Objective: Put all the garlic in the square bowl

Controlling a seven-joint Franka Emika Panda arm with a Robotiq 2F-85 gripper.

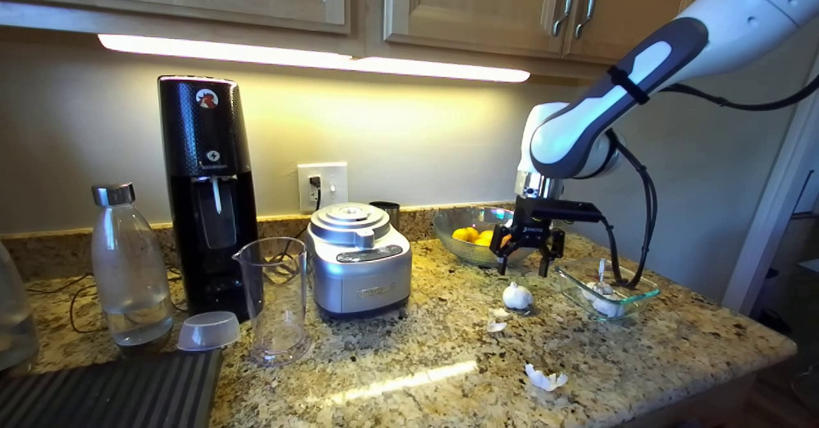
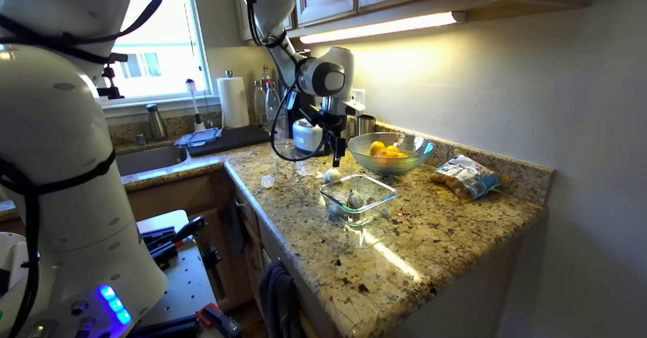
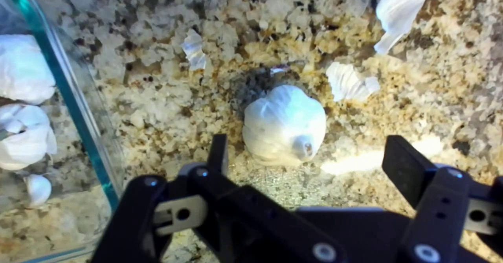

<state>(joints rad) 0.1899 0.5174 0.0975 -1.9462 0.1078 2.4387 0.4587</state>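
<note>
1 fruit bowl (image 2: 384, 166), paper towels (image 2: 234, 102)

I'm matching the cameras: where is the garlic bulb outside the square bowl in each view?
In an exterior view: garlic bulb, below and right of centre.
In an exterior view: garlic bulb, just below centre.
In the wrist view: garlic bulb, near centre.
Shared landmark: the square bowl, at the wrist view's left edge.

Wrist view crops the square bowl (image 3: 77, 115) — garlic (image 3: 25, 68) count unclear.
</note>
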